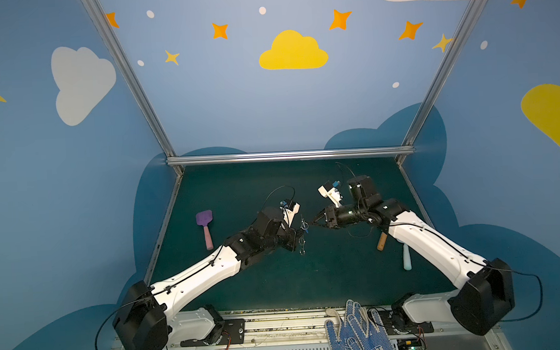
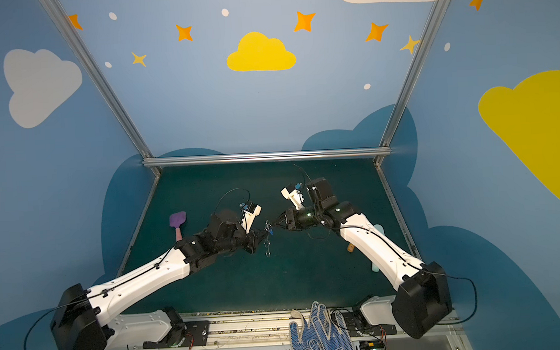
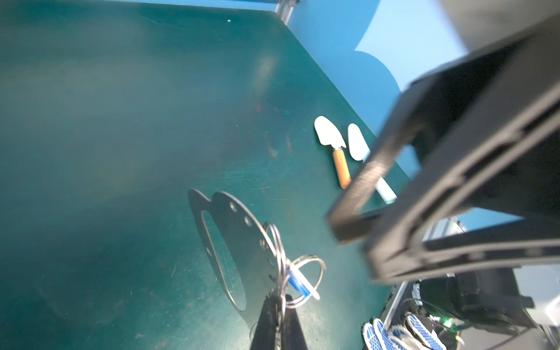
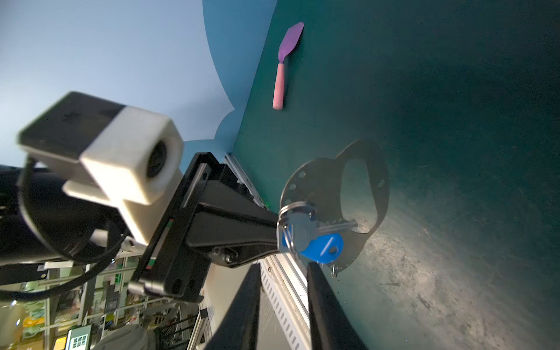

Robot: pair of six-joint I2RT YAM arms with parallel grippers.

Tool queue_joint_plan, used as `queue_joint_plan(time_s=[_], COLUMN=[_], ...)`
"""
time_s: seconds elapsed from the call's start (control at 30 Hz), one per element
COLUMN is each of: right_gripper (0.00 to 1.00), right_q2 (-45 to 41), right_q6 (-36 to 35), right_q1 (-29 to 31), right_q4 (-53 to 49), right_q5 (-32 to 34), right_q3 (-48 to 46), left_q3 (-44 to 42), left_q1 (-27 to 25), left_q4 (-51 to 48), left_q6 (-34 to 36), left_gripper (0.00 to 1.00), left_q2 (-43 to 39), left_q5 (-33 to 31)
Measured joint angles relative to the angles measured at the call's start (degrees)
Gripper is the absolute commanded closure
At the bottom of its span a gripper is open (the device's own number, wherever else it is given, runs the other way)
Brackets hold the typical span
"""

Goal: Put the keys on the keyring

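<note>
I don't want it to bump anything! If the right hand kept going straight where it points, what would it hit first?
Most likely the small blue plastic key tag, just ahead of the open right hand. It hangs on the flat grey metal plate gripped by the left hand.

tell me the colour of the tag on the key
Blue: the key tag is clearest in the right wrist view.

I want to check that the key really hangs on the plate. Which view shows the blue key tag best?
The right wrist view: the blue key tag faces the camera, large and sharp, against the keyring. The left wrist view shows it edge-on and blurred; in both top views it is only a blue speck.
</note>
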Motion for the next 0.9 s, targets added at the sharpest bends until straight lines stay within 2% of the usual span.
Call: queue_joint_plan(time_s=[0.27,0.47,0.7,0.9], right_gripper=[0.66,0.64,0.67,0.69], right_q2=[-7.6,-8.4,-6.6,-4.1], right_q6=[6.1,11.4,15.3,16.9], right_q1=[1.5,3.8,4.7,5.7], right_q4=[13.1,27.0,40.0,45.2], right_q5=[3.6,6.1,7.2,6.6], right_q3=[-11.5,-20.8,-22.2,-22.2], left_q3=[-0.7,-0.7,-0.7,-0.7], left_q1=[0.0,0.2,0.2,0.2], left_q4=[1.3,1.9,3.0,3.5], left_q6=[-2.8,-4.1,-5.2,-5.6], left_gripper=[0.96,0.96,0.96,0.96], left_q2=[-0.8,-0.8,-0.8,-0.8], left_q5=[-1.9,-2.0,-1.6,-1.4])
